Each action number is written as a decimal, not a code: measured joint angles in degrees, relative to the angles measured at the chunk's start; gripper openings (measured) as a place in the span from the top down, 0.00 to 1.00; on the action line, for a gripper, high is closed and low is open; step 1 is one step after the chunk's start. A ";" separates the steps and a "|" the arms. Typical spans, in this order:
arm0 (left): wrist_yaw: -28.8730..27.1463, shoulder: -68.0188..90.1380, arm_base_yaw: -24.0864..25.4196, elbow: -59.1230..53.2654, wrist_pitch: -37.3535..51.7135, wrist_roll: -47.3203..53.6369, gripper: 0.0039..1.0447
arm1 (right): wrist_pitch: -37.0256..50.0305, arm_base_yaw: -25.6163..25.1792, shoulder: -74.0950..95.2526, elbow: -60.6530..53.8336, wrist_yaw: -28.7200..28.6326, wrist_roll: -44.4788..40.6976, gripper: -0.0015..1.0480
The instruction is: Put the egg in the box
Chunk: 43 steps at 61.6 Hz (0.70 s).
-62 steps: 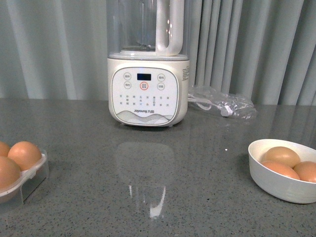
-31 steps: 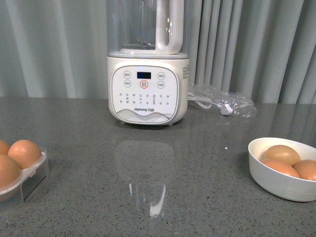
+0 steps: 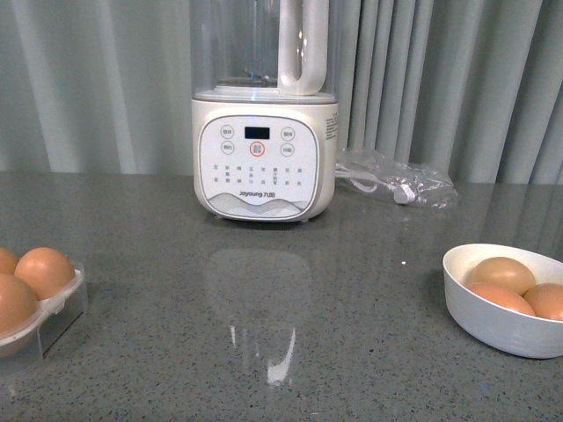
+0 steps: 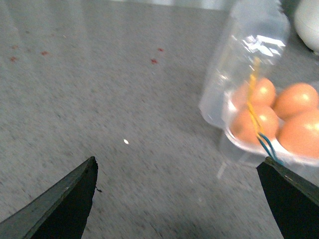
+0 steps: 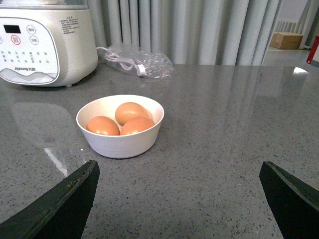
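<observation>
While the front view crops the box (image 3: 63,309), wrist views show the left tool (image 4: 178,164) and right tool (image 5: 179,165) parted.

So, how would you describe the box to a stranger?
Find the white blender at the back of the grey table. The box lies nearer, far to its left. Unlike the white bowl on the right, it is clear plastic.

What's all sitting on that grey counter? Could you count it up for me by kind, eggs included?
White bowl: 1
Clear egg box: 1
Brown eggs: 7 (3 in the bowl, 4 in the box)
Blender: 1
Plastic bag with a cable: 1
Total: 11
</observation>
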 joint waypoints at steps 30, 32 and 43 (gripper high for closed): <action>13.73 42.12 12.24 22.12 15.98 6.05 0.06 | 0.00 0.00 0.00 0.00 0.00 0.00 0.07; 13.79 42.73 12.13 22.71 16.17 6.08 0.06 | 0.00 0.00 0.00 0.00 0.00 0.00 0.07; 14.51 45.20 11.19 25.53 16.87 4.24 0.06 | 0.00 0.00 0.00 0.00 0.00 0.00 0.07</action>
